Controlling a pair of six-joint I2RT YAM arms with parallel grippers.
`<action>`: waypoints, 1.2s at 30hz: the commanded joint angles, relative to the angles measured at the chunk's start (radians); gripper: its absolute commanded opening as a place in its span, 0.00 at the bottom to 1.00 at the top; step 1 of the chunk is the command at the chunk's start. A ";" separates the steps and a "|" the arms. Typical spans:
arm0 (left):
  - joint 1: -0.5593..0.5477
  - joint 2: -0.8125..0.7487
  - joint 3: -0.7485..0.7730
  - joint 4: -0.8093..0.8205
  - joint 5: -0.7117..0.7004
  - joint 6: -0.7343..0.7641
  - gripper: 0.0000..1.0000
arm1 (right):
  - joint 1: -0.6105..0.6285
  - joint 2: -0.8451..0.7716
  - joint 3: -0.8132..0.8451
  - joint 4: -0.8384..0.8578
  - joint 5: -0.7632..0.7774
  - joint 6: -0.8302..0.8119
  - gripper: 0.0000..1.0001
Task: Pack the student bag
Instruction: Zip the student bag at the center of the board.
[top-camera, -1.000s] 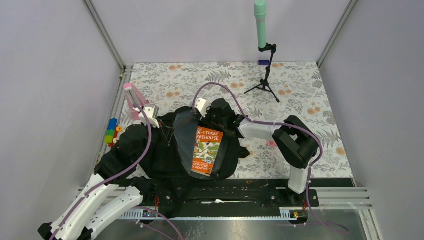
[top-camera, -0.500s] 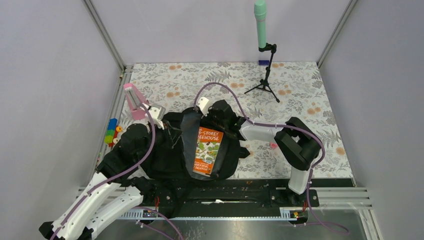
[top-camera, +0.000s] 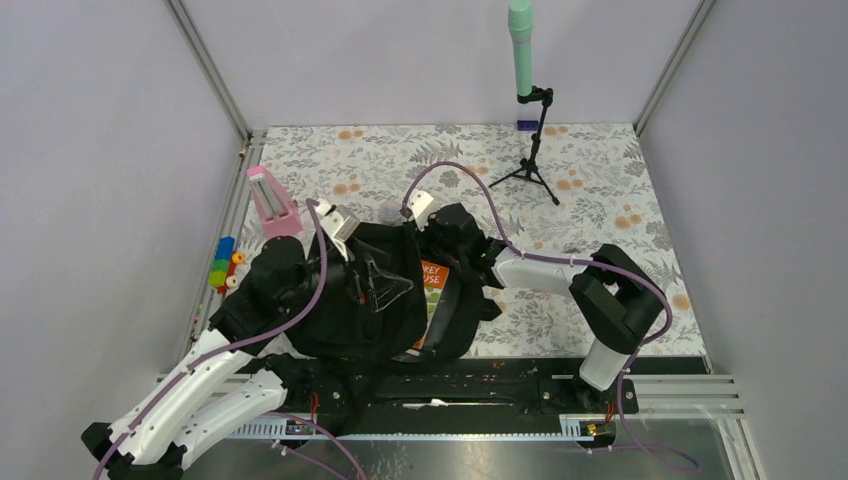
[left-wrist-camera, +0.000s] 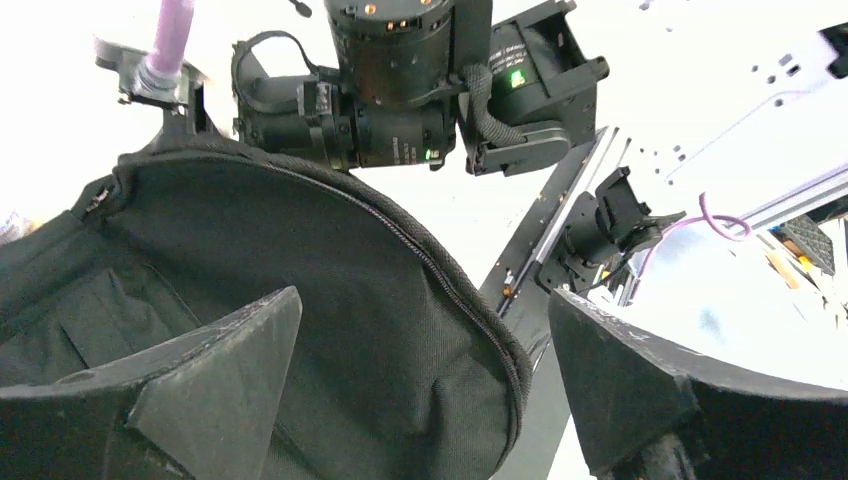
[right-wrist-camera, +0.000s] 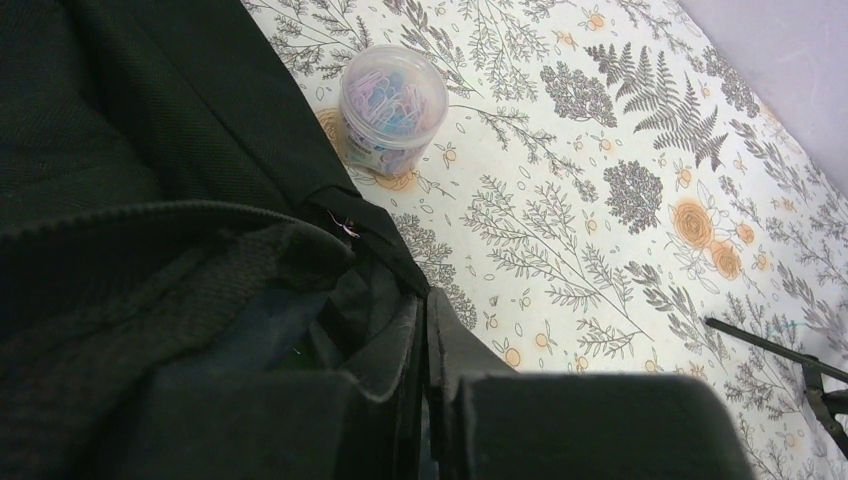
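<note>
Between the two claws lies the black backpack (top-camera: 350, 300). Over its open rim the left claw (left-wrist-camera: 422, 300) hovers, fingers wide apart. At the bag's far edge the right claw (right-wrist-camera: 425, 340) is closed tight, perhaps nipping cloth; a jar of paper clips (right-wrist-camera: 392, 105) stands just beyond.

Floral table (top-camera: 620, 200) under bag (top-camera: 320, 325), tub (right-wrist-camera: 393, 108), tripod (top-camera: 528, 165).
</note>
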 joint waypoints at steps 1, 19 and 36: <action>0.007 0.008 0.053 0.074 -0.039 0.026 0.99 | 0.002 -0.078 -0.016 0.059 0.060 0.037 0.00; 0.216 0.496 0.266 -0.116 -0.107 0.466 0.99 | -0.012 -0.174 -0.140 0.094 0.077 0.128 0.00; 0.268 0.887 0.341 0.073 0.039 0.738 0.99 | -0.057 -0.212 -0.195 0.125 -0.050 0.217 0.00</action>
